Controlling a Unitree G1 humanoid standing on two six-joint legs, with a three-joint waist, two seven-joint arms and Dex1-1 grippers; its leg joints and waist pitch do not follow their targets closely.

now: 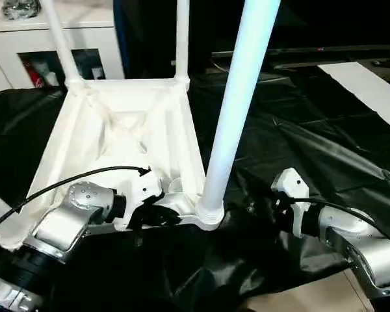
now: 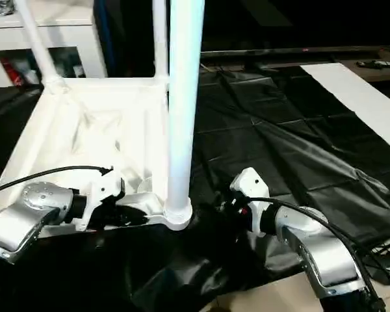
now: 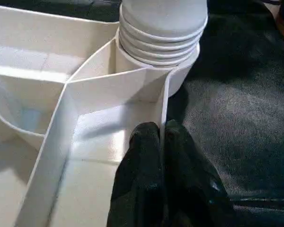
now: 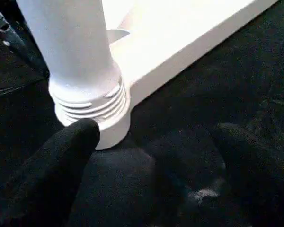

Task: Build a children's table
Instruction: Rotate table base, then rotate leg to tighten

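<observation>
The children's table lies upside down on a black cloth, its white tabletop [image 1: 117, 123] showing its ribbed underside. Two legs [image 1: 62, 45] [image 1: 182, 39] stand in the far corner sockets. A third leg [image 1: 237, 97] stands upright in the near right socket [image 4: 109, 127]. My left gripper [image 3: 162, 127] is shut on the tabletop's thin near rim, just beside that socket, with its fingers [image 3: 144, 142] pinched on either side of the wall. My right gripper [image 4: 156, 137] rests low on the cloth to the right of the third leg's base, open, with one finger [image 4: 80, 137] close to the socket.
A white cabinet [image 1: 52, 26] with glass doors stands at the back left. The black cloth [image 1: 299, 130] covers the floor around the table. A white strip [image 1: 370, 84] lies at the far right, and light floor [image 1: 312, 299] shows at the near right.
</observation>
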